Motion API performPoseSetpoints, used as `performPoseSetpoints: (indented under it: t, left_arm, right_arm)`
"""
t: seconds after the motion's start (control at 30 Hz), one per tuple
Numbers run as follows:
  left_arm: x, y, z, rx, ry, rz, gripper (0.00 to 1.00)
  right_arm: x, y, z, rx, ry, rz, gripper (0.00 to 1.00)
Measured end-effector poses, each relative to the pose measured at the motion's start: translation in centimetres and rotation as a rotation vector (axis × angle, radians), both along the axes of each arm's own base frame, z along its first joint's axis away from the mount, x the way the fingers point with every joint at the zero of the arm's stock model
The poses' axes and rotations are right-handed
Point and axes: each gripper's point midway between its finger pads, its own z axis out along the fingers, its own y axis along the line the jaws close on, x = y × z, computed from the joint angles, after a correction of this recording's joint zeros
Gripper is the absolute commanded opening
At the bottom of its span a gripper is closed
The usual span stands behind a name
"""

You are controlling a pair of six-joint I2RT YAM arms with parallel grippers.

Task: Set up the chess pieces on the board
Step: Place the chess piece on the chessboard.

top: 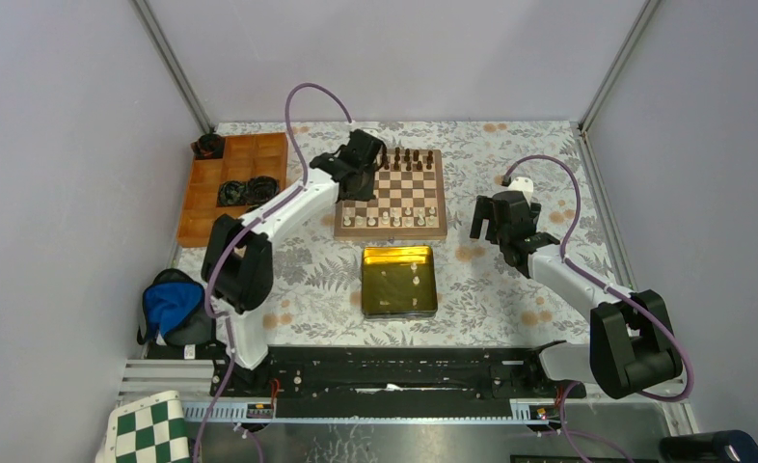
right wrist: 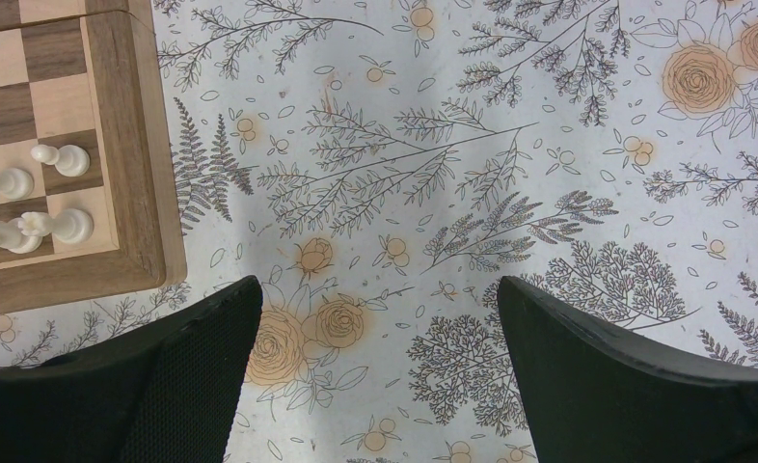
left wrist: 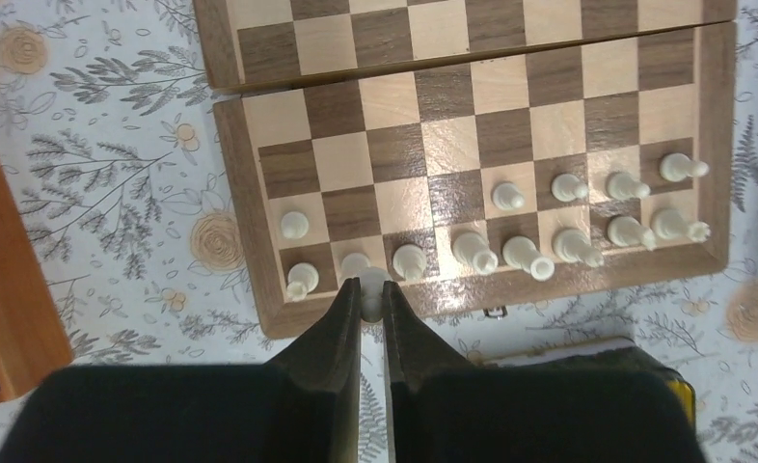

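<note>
I'd ease left pincer [left wrist: 371, 287], pinched narrow on a cream piece [left wrist: 371, 303], straight down onto the board [left wrist: 243, 222] near row (right pincer [right wrist: 377, 289] wide, idle).

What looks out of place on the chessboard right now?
On the board, the second row of white pieces has a gap: one piece alone, three bare squares, then four more. Several small white things, likely pieces, lie in the yellow tin beside the board.

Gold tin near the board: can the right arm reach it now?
Probably yes: the right pincer is open and empty, and only bare tablecloth lies between it and the gold tin.
</note>
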Motion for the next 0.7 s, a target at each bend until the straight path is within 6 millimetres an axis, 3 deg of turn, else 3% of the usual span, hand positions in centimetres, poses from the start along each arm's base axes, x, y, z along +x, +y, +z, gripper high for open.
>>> performPoseSetpoints:
  t: [0.37, 0.7]
  left_arm:
    - [0.6, -0.2, -6.2, 0.045, 0.143, 0.027, 0.00]
    - [2.2, 1.0, -6.7, 0.034, 0.149, 0.075, 0.00]
  right_arm:
    - [0.0, 0.0, 0.0, 0.000, 0.000, 0.000, 1.00]
    - [0.0, 0.0, 0.0, 0.000, 0.000, 0.000, 1.00]
